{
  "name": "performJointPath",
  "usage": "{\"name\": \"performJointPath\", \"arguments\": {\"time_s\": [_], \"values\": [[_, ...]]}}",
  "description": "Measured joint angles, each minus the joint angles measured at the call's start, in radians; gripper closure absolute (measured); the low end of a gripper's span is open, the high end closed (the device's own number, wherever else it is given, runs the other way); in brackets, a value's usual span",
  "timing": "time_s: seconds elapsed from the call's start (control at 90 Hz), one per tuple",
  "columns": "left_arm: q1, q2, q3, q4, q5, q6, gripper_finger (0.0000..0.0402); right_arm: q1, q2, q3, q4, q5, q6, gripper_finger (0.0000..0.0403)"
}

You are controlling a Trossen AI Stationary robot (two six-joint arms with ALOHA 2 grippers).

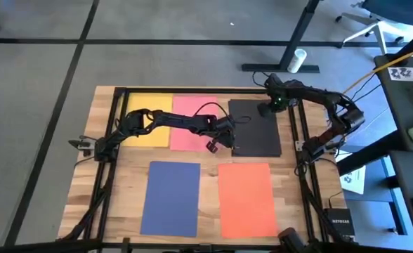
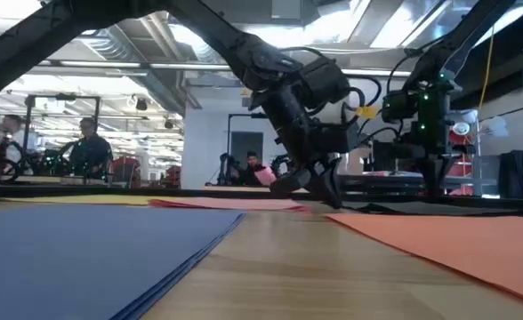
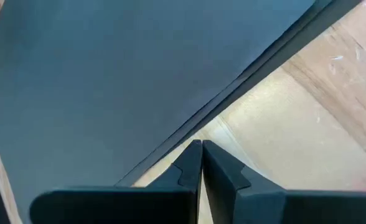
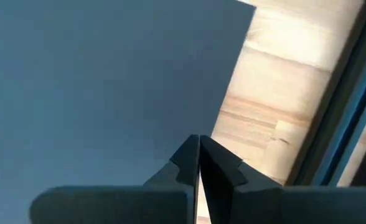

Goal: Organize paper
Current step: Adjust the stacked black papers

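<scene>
Five coloured sheets of paper lie flat on the wooden table. Yellow, pink and black are in the far row. Navy blue and orange are in the near row. My left gripper is shut and low, at the black paper's left edge near its near corner. My right gripper is shut, down at the black paper's right edge close to its far right corner. My left gripper points down, its shut fingertips right beside the black paper's layered left edge, over bare wood. Whether they touch the edge cannot be told. My right gripper points down, its shut fingertips at the black paper's right edge. Whether they press on it cannot be told.
A black frame rail runs along the table's right side, close to the black paper. Another rail runs along the left side. Bare wood shows between the navy and orange sheets. People sit in the room beyond the table.
</scene>
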Motion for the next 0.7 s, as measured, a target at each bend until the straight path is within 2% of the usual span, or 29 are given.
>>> {"name": "performJointPath", "arguments": {"time_s": [0.211, 0.433, 0.6, 0.7], "values": [[-0.002, 0.0, 0.0, -0.001, 0.0, -0.003, 0.0402, 0.048, 0.063, 0.0, -0.015, 0.115, 0.036, 0.0403], [-0.004, 0.0, 0.0, -0.001, -0.002, -0.005, 0.0402, 0.085, 0.081, 0.0, -0.117, 0.185, 0.124, 0.0403], [-0.004, 0.0, -0.001, -0.001, 0.0, -0.005, 0.0402, 0.11, 0.081, 0.0, -0.205, 0.178, 0.199, 0.0403], [-0.006, 0.0, -0.001, -0.001, -0.001, -0.005, 0.0402, 0.125, 0.081, -0.007, -0.203, 0.125, 0.239, 0.0403]]}}
